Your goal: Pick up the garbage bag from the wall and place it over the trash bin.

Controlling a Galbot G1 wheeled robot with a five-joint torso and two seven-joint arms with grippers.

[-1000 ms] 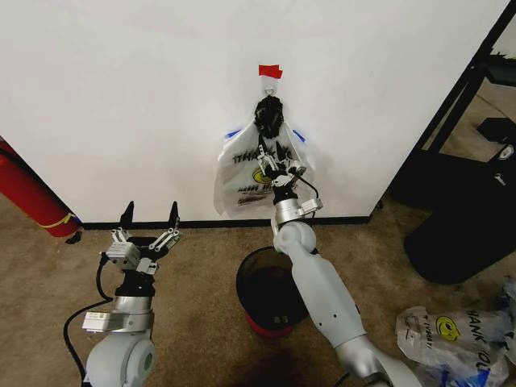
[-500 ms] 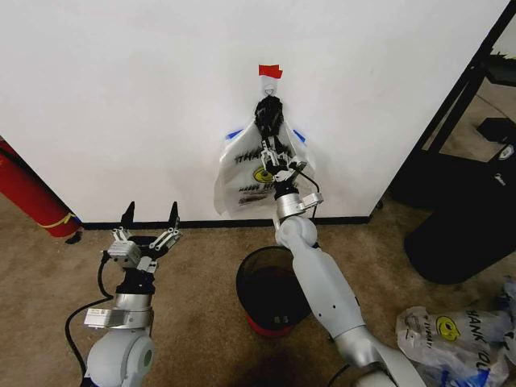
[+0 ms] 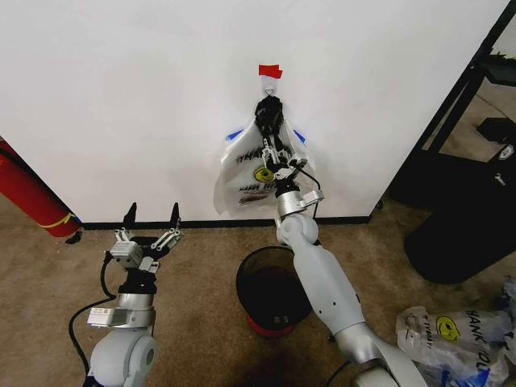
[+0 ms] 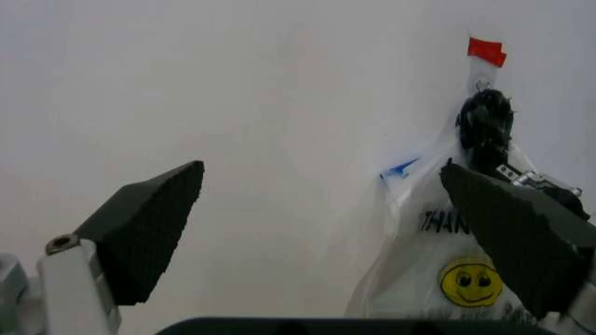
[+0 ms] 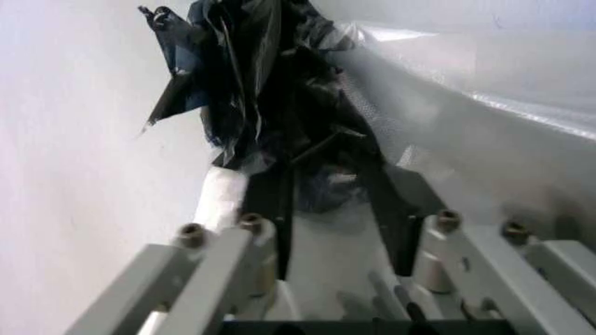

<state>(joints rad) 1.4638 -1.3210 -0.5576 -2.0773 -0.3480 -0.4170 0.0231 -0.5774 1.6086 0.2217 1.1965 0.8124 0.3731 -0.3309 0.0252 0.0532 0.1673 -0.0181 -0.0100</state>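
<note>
Hanging garbage bag (image 3: 260, 169) against right gripper (image 3: 272, 147)

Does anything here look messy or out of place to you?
Yes. A few loose smiley-face bags lie crumpled on the carpet at the right, apart from the garbage bag hanging on the wall. That bag's top is a dark bunched wad, where the right gripper reaches.

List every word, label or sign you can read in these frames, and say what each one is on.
"THAN": black print, partly cut off, on the garbage bag hanging on the wall, above a yellow smiley face.
"THANK YOU": partly readable on a spare bag lying on the carpet, in the head view.
Small dark print under the smiley on the hanging bag: too blurred to read.
The red tape strip carries no text.
</note>
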